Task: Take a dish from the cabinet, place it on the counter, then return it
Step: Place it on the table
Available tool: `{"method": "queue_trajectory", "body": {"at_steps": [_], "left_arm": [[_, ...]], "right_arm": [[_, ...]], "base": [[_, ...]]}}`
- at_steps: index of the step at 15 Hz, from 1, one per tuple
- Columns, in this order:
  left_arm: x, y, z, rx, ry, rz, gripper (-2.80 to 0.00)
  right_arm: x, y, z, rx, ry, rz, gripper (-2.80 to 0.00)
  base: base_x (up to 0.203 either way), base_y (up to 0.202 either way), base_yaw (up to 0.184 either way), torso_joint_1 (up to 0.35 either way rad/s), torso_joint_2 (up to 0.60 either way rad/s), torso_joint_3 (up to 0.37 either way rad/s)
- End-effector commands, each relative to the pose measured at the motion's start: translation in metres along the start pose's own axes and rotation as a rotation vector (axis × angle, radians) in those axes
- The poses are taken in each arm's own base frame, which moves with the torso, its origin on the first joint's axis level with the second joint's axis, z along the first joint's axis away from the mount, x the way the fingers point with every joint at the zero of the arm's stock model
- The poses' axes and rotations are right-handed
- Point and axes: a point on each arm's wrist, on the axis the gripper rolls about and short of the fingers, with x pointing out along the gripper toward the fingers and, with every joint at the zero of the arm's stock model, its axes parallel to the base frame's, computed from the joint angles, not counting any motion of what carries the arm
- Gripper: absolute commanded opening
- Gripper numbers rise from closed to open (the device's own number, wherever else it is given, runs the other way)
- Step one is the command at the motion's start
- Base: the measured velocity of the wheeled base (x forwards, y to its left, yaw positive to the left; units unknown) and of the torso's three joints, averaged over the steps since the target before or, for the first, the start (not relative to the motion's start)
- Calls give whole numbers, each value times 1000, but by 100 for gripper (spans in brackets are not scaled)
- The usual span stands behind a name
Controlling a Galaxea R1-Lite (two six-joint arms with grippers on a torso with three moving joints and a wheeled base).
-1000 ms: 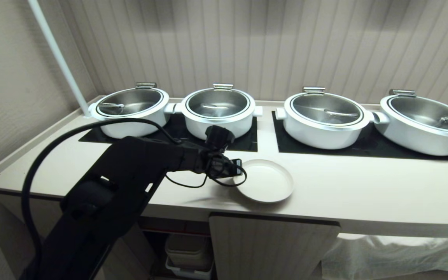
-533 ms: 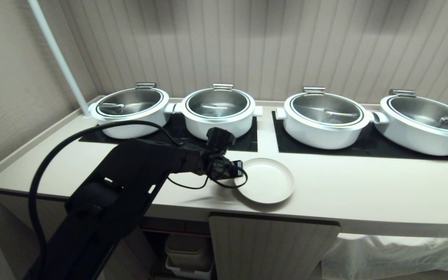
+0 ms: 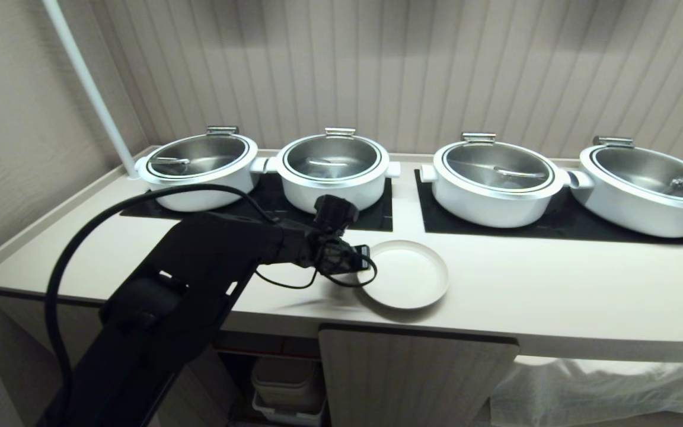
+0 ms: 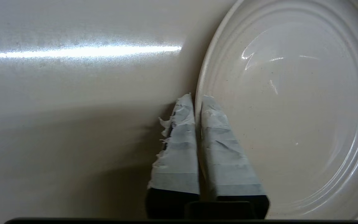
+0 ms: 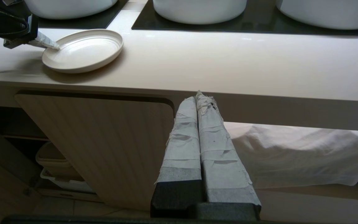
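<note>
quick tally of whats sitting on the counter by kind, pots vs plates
Lidded white pots: 4 (first, second, third, fourth), all on the black inset panels
Cream dish: 1, on the counter in front of the pots, its rim between the left gripper's fingers
Total: 5

A sliver of something shows at the far right edge; too little to identify.

One round, shallow cream plate (image 3: 404, 274) lies on the counter. Four white pots with steel lids stand behind it: at ten o'clock (image 3: 199, 169), eleven o'clock (image 3: 332, 169), one o'clock (image 3: 495, 181) and two o'clock (image 3: 650, 187). They rest on two black inset panels (image 3: 377, 216) (image 3: 561, 222). Two tape-wrapped grippers show (image 4: 196, 98) (image 5: 196, 95).
</note>
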Motion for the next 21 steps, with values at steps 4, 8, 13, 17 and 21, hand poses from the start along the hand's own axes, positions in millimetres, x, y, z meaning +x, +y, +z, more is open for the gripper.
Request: {"method": "queue_trajectory", "body": {"at_steps": [4,8,13,17,21], "left_arm": [[1,2,1,-5,-6,-2,0],[-6,0,8,-4,-29,-6,0],[-31,-6,24,4,-92,5,0],[-58,-6,28,96,-122,78,0],[-85,-3,22,129,-158,131,0]], "right_arm": [[0,0,0,-1,0,1,-280],[0,0,0,1,0,1,-280],[0,0,0,0,1,1,-280],[0,0,0,-1,-1,1,-280],[0,0,0,0,0,1,-280]], "base": [[0,0,0,0,0,0],[0,0,0,0,0,0],[0,0,0,0,0,0],[0,0,0,0,0,0],[0,0,0,0,0,0]]}}
